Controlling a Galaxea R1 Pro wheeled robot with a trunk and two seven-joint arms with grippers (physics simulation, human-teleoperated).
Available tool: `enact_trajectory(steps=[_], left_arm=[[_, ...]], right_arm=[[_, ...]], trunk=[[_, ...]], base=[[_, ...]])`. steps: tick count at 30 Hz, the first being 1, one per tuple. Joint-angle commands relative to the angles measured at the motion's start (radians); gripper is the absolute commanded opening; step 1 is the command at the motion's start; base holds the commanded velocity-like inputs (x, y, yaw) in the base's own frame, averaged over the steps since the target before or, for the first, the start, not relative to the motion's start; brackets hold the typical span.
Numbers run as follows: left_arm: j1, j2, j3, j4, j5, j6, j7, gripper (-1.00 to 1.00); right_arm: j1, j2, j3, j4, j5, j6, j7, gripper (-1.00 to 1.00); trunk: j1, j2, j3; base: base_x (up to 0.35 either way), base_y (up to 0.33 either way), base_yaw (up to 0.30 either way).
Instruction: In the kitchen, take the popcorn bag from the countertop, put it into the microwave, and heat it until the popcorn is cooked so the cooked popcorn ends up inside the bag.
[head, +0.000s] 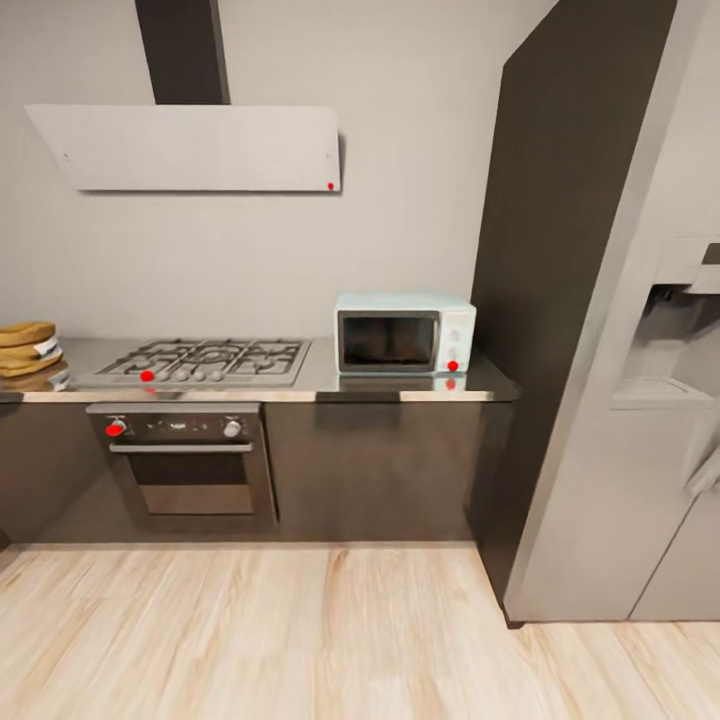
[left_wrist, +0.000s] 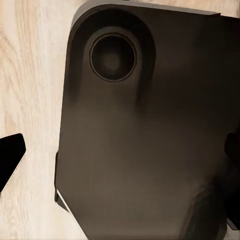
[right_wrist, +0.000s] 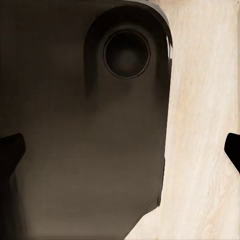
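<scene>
The popcorn bag (head: 27, 348), a crumpled golden-brown sack with a white label, sits at the far left of the grey countertop (head: 320, 384), partly cut off by the picture's edge. The mint-blue microwave (head: 405, 333) stands at the countertop's right end, its dark door closed. No popcorn pieces can be seen. In the left wrist view my left gripper (left_wrist: 120, 157) hangs open over the robot's dark base (left_wrist: 140, 140) with nothing between its fingers. My right gripper (right_wrist: 120, 150) is open and empty too, above the same base (right_wrist: 75, 140).
A gas hob (head: 215, 360) lies between bag and microwave, with a built-in oven (head: 185, 465) below and a white hood (head: 190, 148) above. A tall dark cabinet (head: 560, 250) and steel fridge (head: 640, 420) stand at the right. Light wood floor (head: 300, 630) stretches before the cabinets.
</scene>
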Motion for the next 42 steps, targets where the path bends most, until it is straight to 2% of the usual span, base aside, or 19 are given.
enact_trajectory(steps=[1,34,42], left_arm=[[0.000,0.000,-0.001,0.000,0.007,-0.002,0.001,1.00],[0.000,0.000,0.000,-0.001,0.002,-0.008,0.000,1.00],[0.000,0.000,0.000,-0.002,0.001,-0.016,0.000,1.00]], right_arm=[[0.000,0.000,0.000,0.000,0.001,-0.003,-0.001,1.00],[0.000,-0.002,-0.001,0.000,0.001,-0.004,-0.001,1.00],[0.000,0.001,-0.001,-0.001,-0.002,0.001,-0.001,1.00]], trunk=[[0.001,0.000,-0.001],[0.001,0.000,-0.001],[0.001,0.000,-0.001]], base=[[0.326,0.000,0.000],[0.326,0.000,0.000],[0.071,0.000,0.000]])
